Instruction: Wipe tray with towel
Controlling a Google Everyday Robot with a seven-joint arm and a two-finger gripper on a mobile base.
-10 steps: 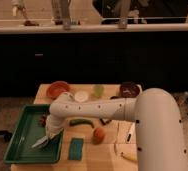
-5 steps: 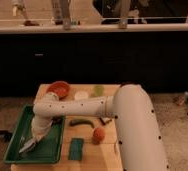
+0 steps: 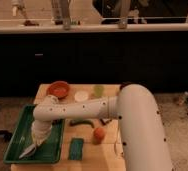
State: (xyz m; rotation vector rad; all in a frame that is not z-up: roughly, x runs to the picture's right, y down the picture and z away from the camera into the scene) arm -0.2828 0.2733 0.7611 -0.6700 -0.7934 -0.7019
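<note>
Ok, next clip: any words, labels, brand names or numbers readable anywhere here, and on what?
None can be read.
The tray, the towel and the sponge carry no visible print.
The arm shows only dark dots, no lettering.
The claw sits low over the tray at the towel; no marking shows on it.

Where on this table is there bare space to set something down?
Bare wood shows left of the red bowl and between the sponge and orange fruit. The tray is occupied by the gripper with the towel; the back row is crowded.
</note>
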